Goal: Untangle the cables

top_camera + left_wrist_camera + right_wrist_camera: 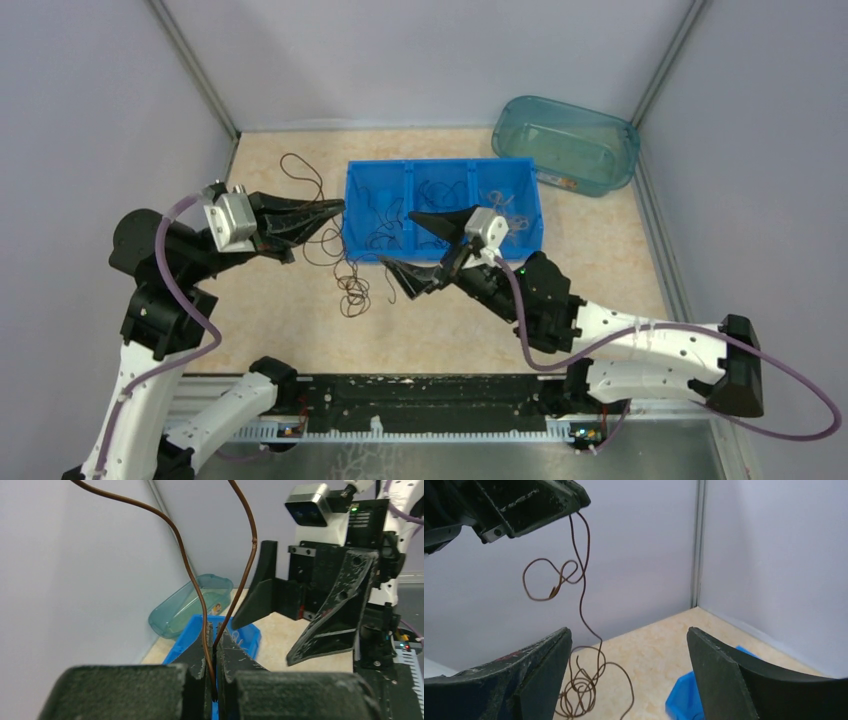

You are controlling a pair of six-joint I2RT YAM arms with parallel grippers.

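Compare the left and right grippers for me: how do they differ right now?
The left gripper is shut on a brown cable; the right gripper is open and empty. The left gripper sits beside the blue bin's left end; the right gripper is at its near edge. Both are black.

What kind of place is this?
Probably a small robot test booth: plain grey panels box in one table, two arms are bolted to its near edge, and a blue bin holds thin cables.
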